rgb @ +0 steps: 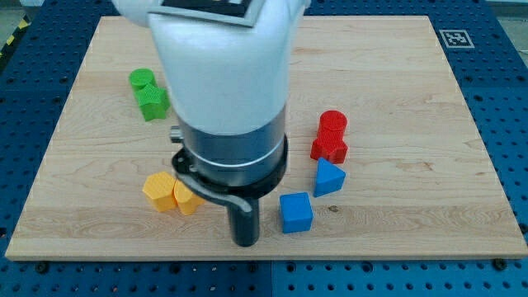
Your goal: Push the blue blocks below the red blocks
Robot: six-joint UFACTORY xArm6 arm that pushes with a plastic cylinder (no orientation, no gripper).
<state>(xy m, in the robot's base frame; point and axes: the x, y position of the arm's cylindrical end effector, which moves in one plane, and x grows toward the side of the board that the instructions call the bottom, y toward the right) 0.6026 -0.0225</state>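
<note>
Bright even overhead light, soft faint shadows under blocks, sharp focus, no glare

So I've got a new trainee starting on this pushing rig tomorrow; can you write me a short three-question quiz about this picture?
1. True or false: the blue cube touches the blue triangular block.
2. Which blocks lie nearest the view's top left of the board? A) yellow blocks B) green blocks C) red blocks
3. Fill in: my tip sits between the blue cube and the ______ blocks.

Key
1. False: a strip of bare wood shows between them.
2. B: the green blocks lie there; the red blocks are right of centre.
3. Yellow: the yellow blocks lie to the tip's left, the blue cube to its right.
</note>
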